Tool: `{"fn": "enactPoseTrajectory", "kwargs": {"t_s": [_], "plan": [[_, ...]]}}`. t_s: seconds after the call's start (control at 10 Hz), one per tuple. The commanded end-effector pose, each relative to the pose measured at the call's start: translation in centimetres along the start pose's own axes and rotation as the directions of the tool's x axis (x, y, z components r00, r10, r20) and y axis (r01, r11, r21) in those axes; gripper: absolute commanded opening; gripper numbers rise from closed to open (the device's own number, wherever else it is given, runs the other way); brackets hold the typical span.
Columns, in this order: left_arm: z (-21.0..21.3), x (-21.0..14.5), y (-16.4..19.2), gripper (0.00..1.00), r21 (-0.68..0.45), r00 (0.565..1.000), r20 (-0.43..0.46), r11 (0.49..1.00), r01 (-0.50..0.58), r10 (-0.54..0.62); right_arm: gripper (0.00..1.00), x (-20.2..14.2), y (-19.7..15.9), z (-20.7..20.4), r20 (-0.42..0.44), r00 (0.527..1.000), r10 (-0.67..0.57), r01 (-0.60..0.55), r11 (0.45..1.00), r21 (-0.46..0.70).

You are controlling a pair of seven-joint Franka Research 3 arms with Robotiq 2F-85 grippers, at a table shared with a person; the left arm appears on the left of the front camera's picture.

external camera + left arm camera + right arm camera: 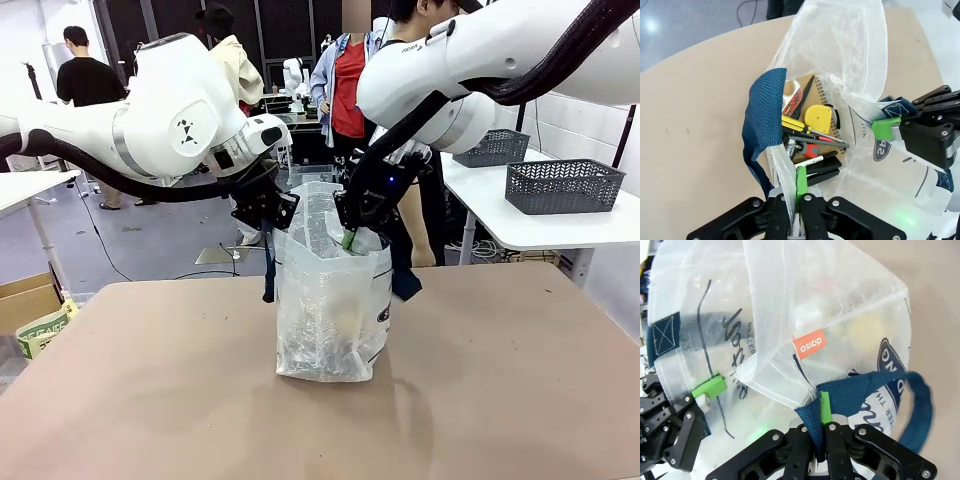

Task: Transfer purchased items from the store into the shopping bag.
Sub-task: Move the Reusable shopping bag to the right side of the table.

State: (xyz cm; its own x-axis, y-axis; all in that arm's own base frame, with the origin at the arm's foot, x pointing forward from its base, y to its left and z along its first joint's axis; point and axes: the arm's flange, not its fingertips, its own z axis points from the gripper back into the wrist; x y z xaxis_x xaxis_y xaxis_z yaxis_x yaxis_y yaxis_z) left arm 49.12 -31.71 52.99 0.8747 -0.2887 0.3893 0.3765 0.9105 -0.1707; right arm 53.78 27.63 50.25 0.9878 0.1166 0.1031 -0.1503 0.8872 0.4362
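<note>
The shopping bag (pixel 330 320) stands upright mid-table, a translucent tote with navy print. My left gripper (pixel 272 222) is shut on the bag's rim; in the left wrist view its fingers (pixel 799 182) pinch the plastic edge beside a navy strap (pixel 762 115). My right gripper (pixel 350 238) is shut on the opposite side, and in the right wrist view (pixel 821 412) it clamps the other navy strap (pixel 912 405). Between them the bag's mouth is held wide. Inside lie purchased items: a tan spiral pad (pixel 807 89), a yellow tape measure (pixel 818 116), and red-handled and black tools.
Two dark grey mesh baskets (pixel 565 185) stand on a white side table at back right; I cannot tell whether either is the store. People (pixel 345 90) stand beyond the far edge. A cardboard box (pixel 28 300) sits on the floor at left.
</note>
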Motion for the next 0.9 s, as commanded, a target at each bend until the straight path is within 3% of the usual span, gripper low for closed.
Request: {"fn": "enactPoseTrajectory", "kwargs": {"t_s": [0.0,0.8], "plan": [[0.30,0.11,-0.18,0.00,-0.006,0.999,0.032,1.000,-0.006,0.007,0.00,0.37,-0.18,-0.19,-0.004,1.000,-0.021,0.021,0.999,0.027],[0.08,0.08,-0.12,0.00,-0.002,1.000,0.009,1.000,0.000,0.000,0.00,0.21,-0.16,0.04,0.001,1.000,-0.008,0.008,1.000,0.007]]}}
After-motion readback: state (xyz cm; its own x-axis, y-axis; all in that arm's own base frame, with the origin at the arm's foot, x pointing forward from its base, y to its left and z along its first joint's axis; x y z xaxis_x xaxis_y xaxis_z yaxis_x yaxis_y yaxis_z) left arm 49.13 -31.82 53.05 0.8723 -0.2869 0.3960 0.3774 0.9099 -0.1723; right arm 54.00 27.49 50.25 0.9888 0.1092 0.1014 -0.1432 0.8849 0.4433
